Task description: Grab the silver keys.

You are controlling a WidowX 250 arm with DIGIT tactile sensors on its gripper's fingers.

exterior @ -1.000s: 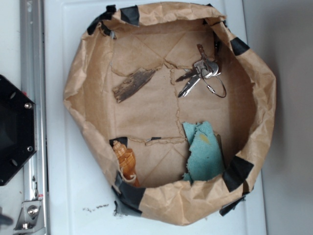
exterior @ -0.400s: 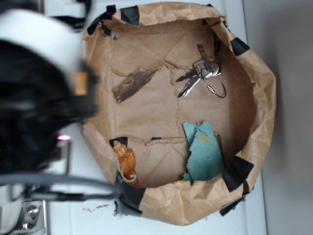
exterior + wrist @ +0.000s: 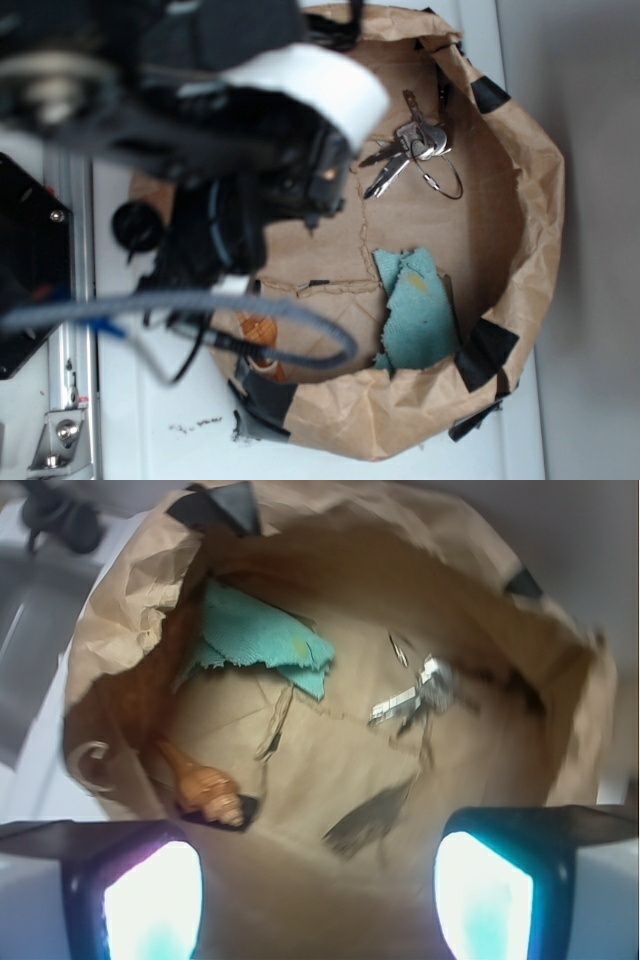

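The white worktop (image 3: 150,400) carries a crumpled brown paper tray (image 3: 540,220) with black tape at its rim. The blurred black arm (image 3: 200,120) covers the tray's nine-o'clock half in the exterior view, hiding the bark piece (image 3: 368,818) there; the wrist view shows it just ahead of the claw (image 3: 320,880). The claw stands released, its two lit fingers (image 3: 150,900) wide apart and empty, poised above the tray's near side.

The teal cloth scrap (image 3: 415,305) lies at five o'clock on the tray floor, the orange seashell (image 3: 200,790) at seven o'clock. The silver keys (image 3: 410,150) sit at one o'clock, close under the paper wall, their thin wire ring (image 3: 445,180) splayed toward three.

The risks, as I judge them: the bark lies between claw and keys, so a short reach could close on it instead. The keys lie flat, so fingers may skid over them. A descent too near the wall could snag the paper and drag the tray.
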